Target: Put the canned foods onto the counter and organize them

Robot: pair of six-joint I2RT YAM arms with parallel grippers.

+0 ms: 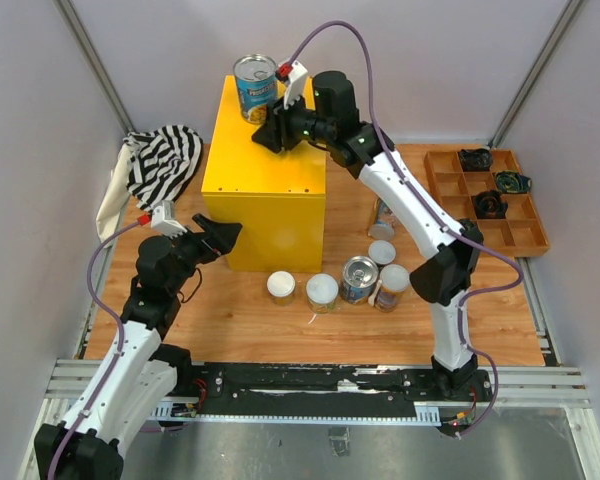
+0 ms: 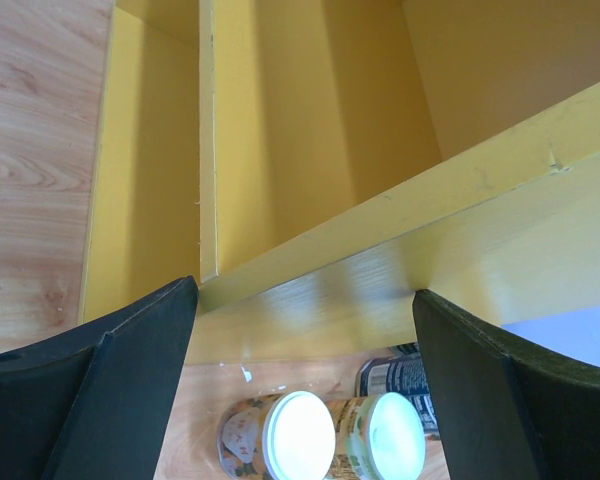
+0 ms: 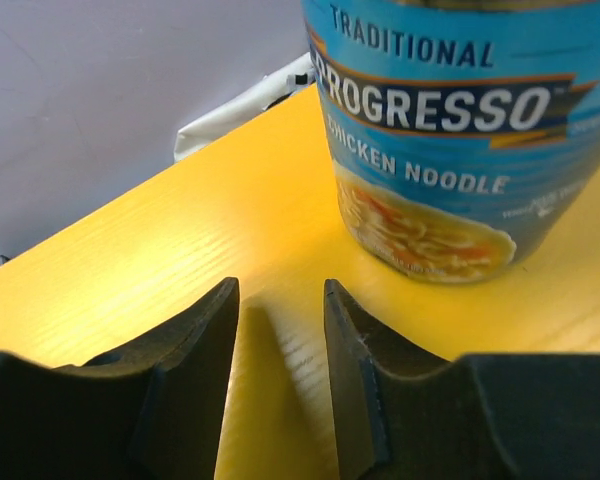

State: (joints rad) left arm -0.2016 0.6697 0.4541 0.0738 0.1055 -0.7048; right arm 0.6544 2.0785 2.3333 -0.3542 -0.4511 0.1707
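Jaws of the right gripper (image 1: 270,135) stand slightly parted with nothing between them; those of the left gripper (image 1: 220,235) gape wide and empty.

From the top camera, the blue soup can (image 1: 255,88) stands upright at the back of the yellow counter (image 1: 270,175), just beyond the right fingertips and clear of them. The left jaws point at the counter's near left corner. A cluster of other cans (image 1: 322,292) stands on the wooden table (image 1: 230,320), off to the right of the left jaws and in front of the counter.

In the left wrist view, the left gripper (image 2: 302,290) frames the counter (image 2: 330,150), whose yellow faces fill the space ahead of the fingers. Two white-lidded cans (image 2: 298,435) sit side by side between the fingers, nearer the camera.

In the right wrist view, the right gripper (image 3: 280,290) hovers low over the counter (image 3: 180,250). The blue soup can (image 3: 440,150) stands ahead and to the right of the narrow gap, untouched.
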